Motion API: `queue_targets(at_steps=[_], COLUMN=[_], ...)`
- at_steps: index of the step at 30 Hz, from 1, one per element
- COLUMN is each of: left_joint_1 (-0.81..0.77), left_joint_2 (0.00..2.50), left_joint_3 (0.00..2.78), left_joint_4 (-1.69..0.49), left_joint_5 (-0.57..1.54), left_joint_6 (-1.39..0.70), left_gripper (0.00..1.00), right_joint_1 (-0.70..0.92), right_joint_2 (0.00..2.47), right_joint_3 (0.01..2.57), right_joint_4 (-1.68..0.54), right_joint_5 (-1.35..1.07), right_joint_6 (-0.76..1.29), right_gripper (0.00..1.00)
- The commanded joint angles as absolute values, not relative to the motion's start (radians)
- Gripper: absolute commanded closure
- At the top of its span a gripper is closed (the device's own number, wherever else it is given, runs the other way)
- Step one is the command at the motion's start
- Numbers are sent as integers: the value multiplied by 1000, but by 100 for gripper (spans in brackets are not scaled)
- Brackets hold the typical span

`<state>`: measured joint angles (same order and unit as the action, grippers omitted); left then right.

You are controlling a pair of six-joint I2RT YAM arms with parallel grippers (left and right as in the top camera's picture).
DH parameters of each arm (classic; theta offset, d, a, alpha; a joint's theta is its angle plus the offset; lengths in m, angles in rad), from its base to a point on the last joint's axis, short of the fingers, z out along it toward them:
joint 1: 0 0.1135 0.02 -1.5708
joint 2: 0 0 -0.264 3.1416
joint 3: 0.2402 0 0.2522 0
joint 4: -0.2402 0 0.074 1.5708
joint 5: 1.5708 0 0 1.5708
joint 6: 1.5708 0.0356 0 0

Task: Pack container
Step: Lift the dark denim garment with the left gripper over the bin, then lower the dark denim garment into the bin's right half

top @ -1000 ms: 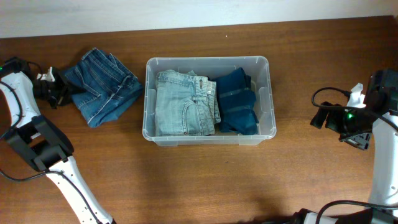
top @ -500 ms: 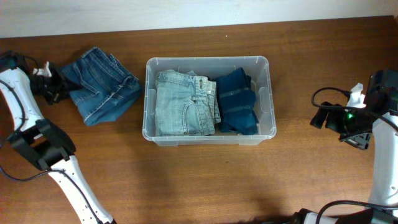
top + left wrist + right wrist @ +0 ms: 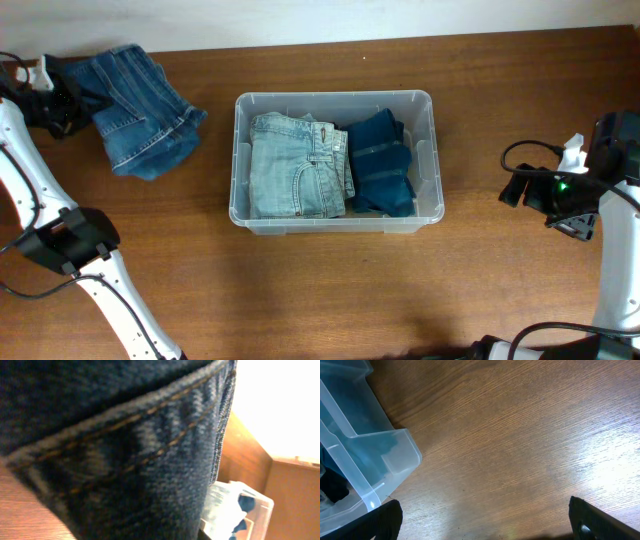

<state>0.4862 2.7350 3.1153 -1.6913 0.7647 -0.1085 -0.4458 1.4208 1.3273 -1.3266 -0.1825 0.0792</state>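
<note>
Overhead camera: fixed above the desk (image 3: 320, 300), angled down with a wide field. The container (image 3: 335, 160) sits at frame centre.

Left wrist camera: very close against blue jeans (image 3: 125, 460), which fill most of the frame. A container corner shows at 4 o'clock.

Right wrist camera: close above the desk, angled down. A container corner shows at 9 o'clock.

All three views share the container.

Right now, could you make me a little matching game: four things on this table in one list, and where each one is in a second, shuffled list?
Things:
1. light blue jeans
2. dark blue garment
3. mid-blue jeans
4. right hand

Places:
A. gripped by the left hand, far left of the table
B. left part of the container
C. open and empty, right of the container
D. right part of the container

Pairs: 1-B, 2-D, 3-A, 4-C
</note>
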Motion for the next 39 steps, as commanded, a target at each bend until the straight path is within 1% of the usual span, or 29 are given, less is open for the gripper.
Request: queue_targets(at_steps=[1, 6, 10, 16, 23, 25, 30, 34, 37, 39], left_joint_1=[465, 410, 334, 190, -11, -78, -247, -361, -438, -466], left_joint_2=[2547, 2435, 2338, 2212, 2191, 2191, 2193, 2193, 2193, 2193], left_joint_3=[3139, 3139, 3139, 3139, 3131, 3122, 3119, 3107, 3077, 3049], left_joint_4=[-1687, -1687, -1687, -1682, -1687, -1687, -1686, -1680, -1669, -1650], left_joint_5=[974, 1029, 1024, 963, 960, 916, 711, 633, 534, 522], left_joint_6=[-104, -104, -104, -149, -179, -200, -265, -282, -337, -371], left_gripper=[99, 99, 99, 99, 99, 99, 99, 98, 98, 99], right_joint_1=[-452, -452, -452, -452, -452, -452, -452, -452, -452, -452], right_joint_2=[1422, 1422, 1422, 1422, 1422, 1422, 1422, 1422, 1422, 1422], right_joint_3=[1327, 1327, 1327, 1327, 1327, 1327, 1327, 1327, 1327, 1327], right_joint_4=[-1326, -1326, -1326, -1326, -1326, -1326, -1326, -1326, -1326, -1326], right_joint_5=[-180, -180, -180, -180, -180, -180, -180, -180, -180, -180], right_joint_6=[86, 86, 86, 86, 86, 86, 86, 86, 86, 86], right_gripper=[1, 2, 2, 2, 2, 2, 2, 2, 2, 2])
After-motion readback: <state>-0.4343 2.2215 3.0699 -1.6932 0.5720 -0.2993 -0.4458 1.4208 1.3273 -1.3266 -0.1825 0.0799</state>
